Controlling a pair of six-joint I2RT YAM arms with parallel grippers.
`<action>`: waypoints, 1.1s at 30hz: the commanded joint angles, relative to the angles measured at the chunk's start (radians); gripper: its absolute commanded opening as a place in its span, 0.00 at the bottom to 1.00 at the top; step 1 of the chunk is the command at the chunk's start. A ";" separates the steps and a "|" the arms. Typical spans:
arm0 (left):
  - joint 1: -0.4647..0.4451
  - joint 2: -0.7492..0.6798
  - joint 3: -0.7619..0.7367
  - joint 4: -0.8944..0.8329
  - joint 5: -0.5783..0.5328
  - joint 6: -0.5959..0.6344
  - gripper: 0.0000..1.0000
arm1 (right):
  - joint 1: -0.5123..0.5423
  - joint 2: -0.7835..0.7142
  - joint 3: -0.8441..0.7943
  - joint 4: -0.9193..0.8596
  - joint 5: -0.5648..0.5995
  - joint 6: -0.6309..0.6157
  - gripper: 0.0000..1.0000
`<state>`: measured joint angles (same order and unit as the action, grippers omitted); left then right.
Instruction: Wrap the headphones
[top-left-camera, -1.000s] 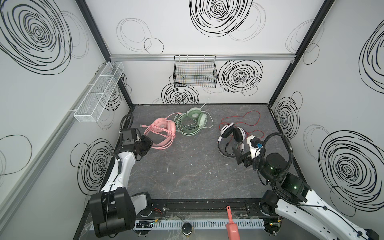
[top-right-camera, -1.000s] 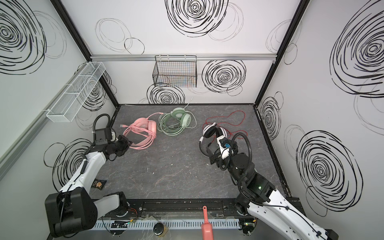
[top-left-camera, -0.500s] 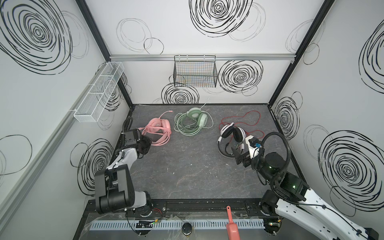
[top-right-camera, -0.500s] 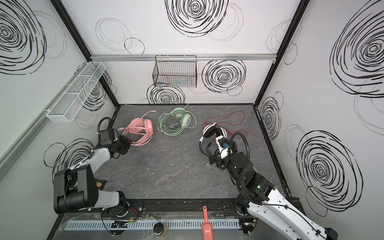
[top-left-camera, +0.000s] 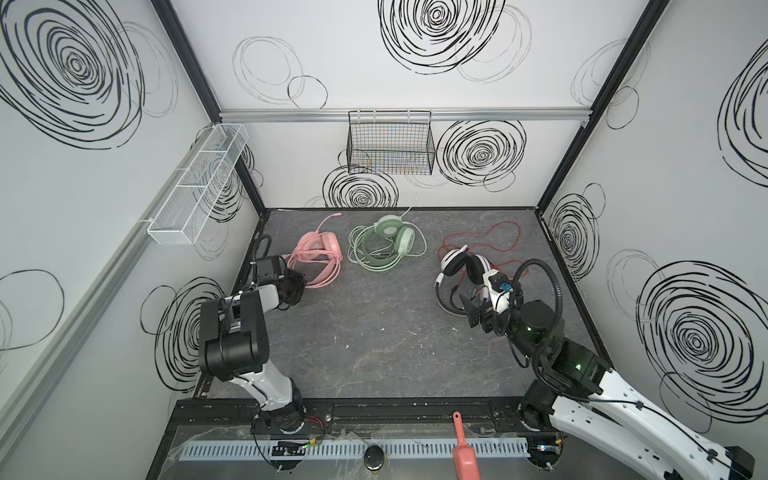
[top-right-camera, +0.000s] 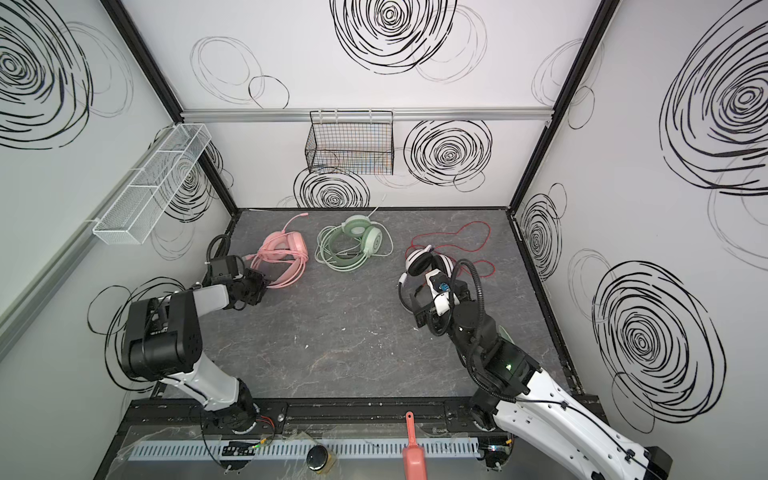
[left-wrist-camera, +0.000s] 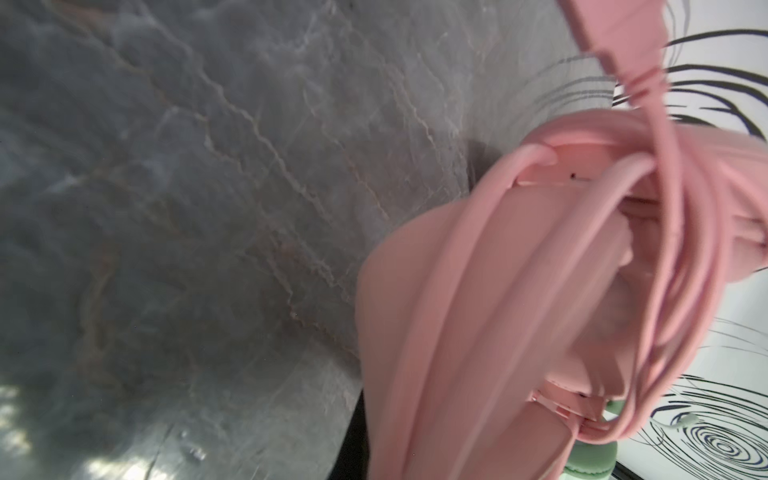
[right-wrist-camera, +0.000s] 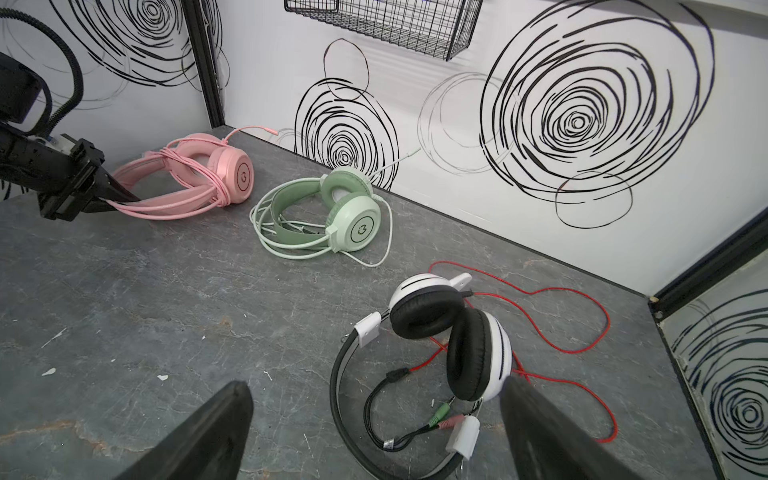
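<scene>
Currently left gripper (top-left-camera: 299, 286) sits at the cable loops of the pink headset (top-left-camera: 318, 249) by the left wall, jaw gap unclear, cannot tell; right gripper (right-wrist-camera: 376, 384) gapes wide, empty, over the white-and-black headset (top-left-camera: 461, 266); mint-green headset (top-left-camera: 386, 245) lies between, back of table.

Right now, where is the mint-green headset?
In both top views the mint-green headset lies near the back wall, between the pink headset and the white-and-black headset.
</scene>
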<state>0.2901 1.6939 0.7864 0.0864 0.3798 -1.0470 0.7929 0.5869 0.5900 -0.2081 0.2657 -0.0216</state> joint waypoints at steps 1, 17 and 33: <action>0.013 0.031 0.061 0.058 0.028 0.012 0.40 | 0.006 0.018 0.040 -0.012 0.031 0.014 0.97; 0.018 -0.196 0.022 -0.178 -0.008 0.038 0.96 | -0.077 0.338 0.218 -0.090 -0.112 0.231 0.96; -0.144 -0.767 -0.042 -0.493 -0.077 0.375 0.99 | -0.184 1.039 0.581 0.099 -0.336 0.451 0.97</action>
<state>0.2050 0.9829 0.7582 -0.3546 0.3946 -0.7715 0.6262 1.5543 1.0782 -0.1596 -0.0715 0.3767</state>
